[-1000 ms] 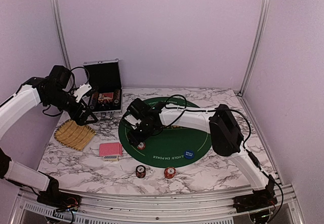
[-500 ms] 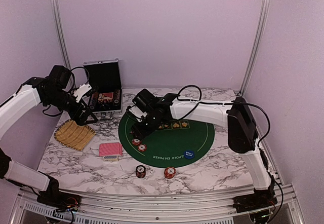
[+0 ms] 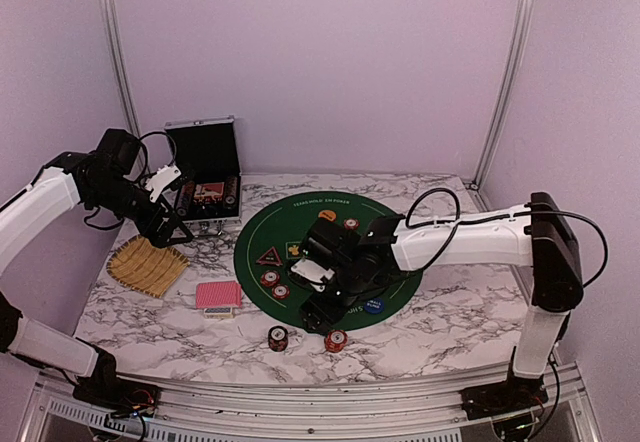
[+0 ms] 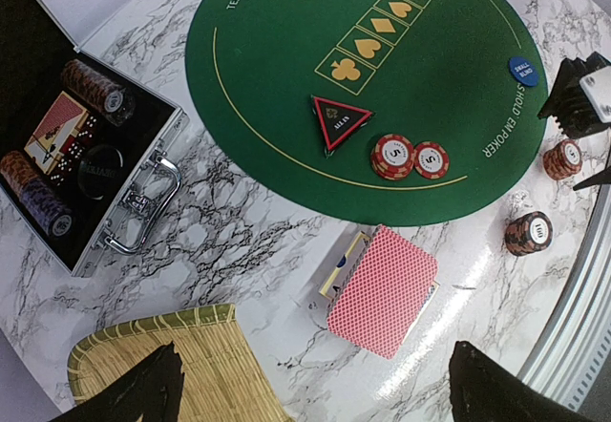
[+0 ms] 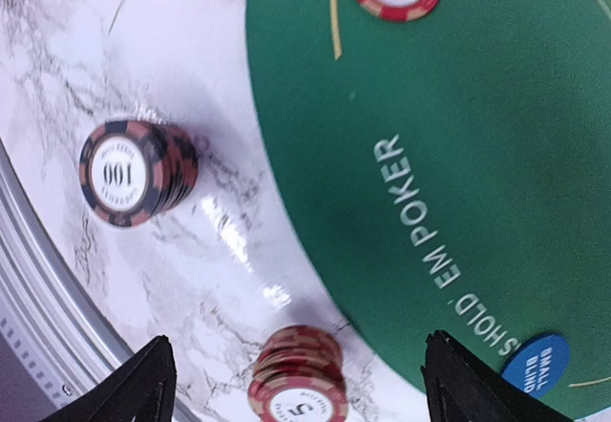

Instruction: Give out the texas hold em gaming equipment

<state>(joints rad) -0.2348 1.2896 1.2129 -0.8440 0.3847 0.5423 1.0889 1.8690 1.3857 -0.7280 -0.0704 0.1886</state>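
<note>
marble table [image 3: 450, 327] is carrying a 100-marked chip stack [image 5: 129, 176] and a 5-marked chip stack [image 5: 298, 389], both just off the green mat [image 5: 458, 107], as the right gripper [image 3: 320, 312] is hovering over the mat's near edge close to them, jaws apart and empty. the left gripper [image 3: 172, 230], likewise spread and holding nothing, is hanging near the straw tray [image 4: 162, 365]. the card deck [image 4: 382, 288] is lying beside the mat, while the triangular marker [image 4: 339, 119] and blue disc [image 4: 521, 69] are resting on it.
</note>
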